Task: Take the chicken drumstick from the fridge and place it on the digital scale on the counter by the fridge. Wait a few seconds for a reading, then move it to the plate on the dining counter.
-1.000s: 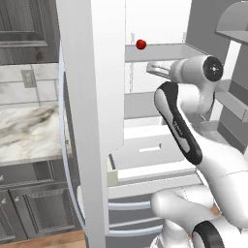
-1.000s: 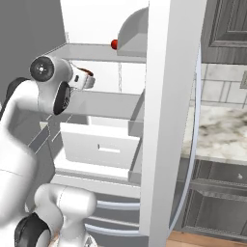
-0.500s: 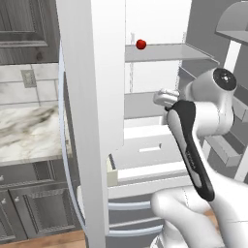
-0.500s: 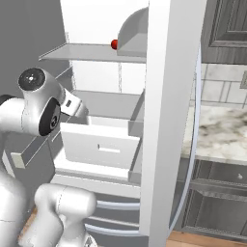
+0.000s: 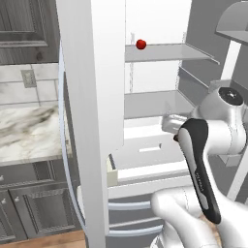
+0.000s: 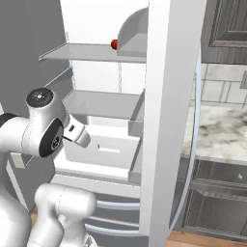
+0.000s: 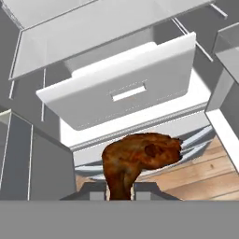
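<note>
Two dark fingertips [image 7: 95, 190] were what you had clamped on the chicken drumstick [image 7: 138, 159] in the hand view: the gripper [image 7: 120, 190] was closed narrowly on the thinner lower end of the meat, and the thick orange-brown end rose above the tips and leaned toward the right of that view. You held it in the air in front of the open fridge [image 5: 92, 97], outside the compartment, with the wooden floor [image 7: 205, 172] showing behind it.

Past the drumstick you were looking at a white drawer [image 7: 126, 88] inside the fridge, a slot handle in its front face, and a flat shelf [image 7: 93, 23] above it. Below the drawer, the curved pale handles of the lower drawers [image 7: 196, 140] ran across the view.

From the left base view, your arm [image 5: 203, 160] was folded in front of the fridge interior at about the height of that drawer [image 5: 145, 145]; the hand end was mostly hidden behind the arm there, so you could not make out the drumstick from that side. A small round red fruit [image 5: 141, 44] sat on the upper shelf [image 5: 164, 51], well above the arm. In the right base view you saw the same fruit [image 6: 115, 44] at the shelf's edge, with the arm [image 6: 46, 130] low at the left. A marble wall counter [image 5: 29, 131] lay beside the fridge.
</note>
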